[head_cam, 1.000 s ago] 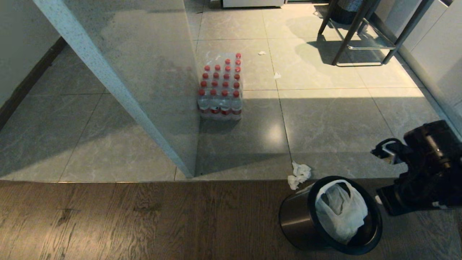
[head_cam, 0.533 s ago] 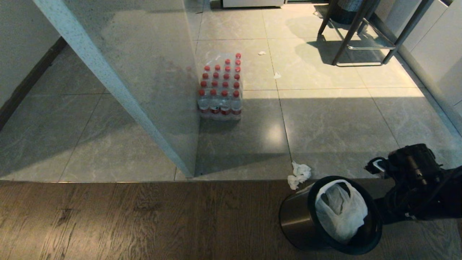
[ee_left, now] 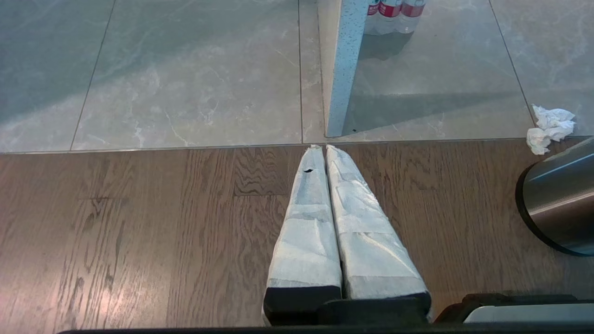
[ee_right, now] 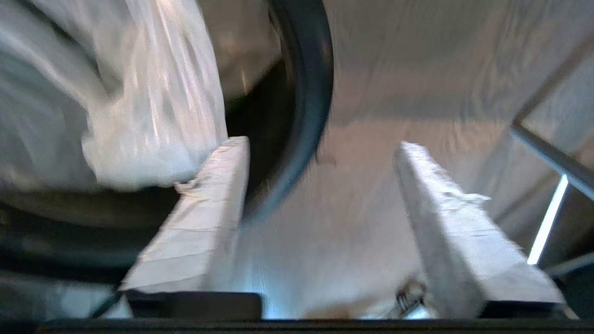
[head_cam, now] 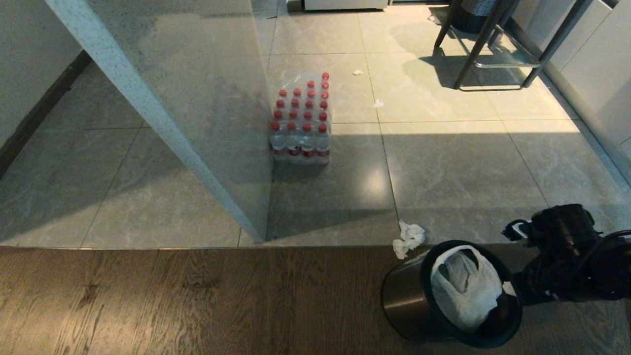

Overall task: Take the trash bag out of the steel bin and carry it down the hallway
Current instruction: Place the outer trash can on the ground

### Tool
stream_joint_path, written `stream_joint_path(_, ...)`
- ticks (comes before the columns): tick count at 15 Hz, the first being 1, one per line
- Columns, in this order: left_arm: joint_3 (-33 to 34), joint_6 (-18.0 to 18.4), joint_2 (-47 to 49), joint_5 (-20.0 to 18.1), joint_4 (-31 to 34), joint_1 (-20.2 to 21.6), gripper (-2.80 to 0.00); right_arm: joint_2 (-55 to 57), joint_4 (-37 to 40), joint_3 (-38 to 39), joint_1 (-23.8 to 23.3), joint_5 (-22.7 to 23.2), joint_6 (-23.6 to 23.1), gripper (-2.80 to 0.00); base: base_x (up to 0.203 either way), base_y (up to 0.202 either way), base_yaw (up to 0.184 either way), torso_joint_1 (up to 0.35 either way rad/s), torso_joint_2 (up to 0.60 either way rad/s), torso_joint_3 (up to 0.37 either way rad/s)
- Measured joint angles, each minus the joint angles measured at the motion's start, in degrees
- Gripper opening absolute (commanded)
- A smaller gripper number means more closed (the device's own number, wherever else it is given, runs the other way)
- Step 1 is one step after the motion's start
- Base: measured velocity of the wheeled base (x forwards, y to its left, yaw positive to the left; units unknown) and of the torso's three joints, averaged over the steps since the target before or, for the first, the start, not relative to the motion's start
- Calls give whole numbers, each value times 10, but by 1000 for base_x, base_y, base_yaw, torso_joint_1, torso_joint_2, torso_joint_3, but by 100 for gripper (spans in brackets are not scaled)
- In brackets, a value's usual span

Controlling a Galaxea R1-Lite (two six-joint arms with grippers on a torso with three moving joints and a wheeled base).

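Reaching in from the right edge of the head view, the right arm is bent low beside the steel bin, its dark wrist housing angled down toward the bin's black rim. The right gripper has its two white-wrapped fingers spread wide apart with nothing between them; in the right wrist view one finger lies over the bin's mouth close to the trash bag, while the other sits outside the rim above the floor. The picture there is smeared, so whether the inner finger touches the plastic cannot be told.

The trash bag sits inside the bin, a crinkled white bundle with its looped top rising just above the rim. The bin stands on dark wood flooring, near the seam where grey floor tiles begin. A crumpled tissue lies on the tiles just beyond the bin.

The left gripper hangs over the wood floor well apart from the bin, its wrapped fingers pressed together, pointing toward a pale stone partition. A shrink-wrapped pack of red-capped bottles stands against that partition, and the legs of a metal-framed stand show at the far side
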Motion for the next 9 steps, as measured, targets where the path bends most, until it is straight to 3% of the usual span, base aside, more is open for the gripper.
stream_joint_path(3,0,0,0,0,0,0,-280,28,-59,11,-3,27,-7,0,0,0,0,0,0,0)
stream_joint_path(9,0,0,0,0,0,0,-280,106,-158,2,-4,28,-16,0,0,0,0,0,0,0)
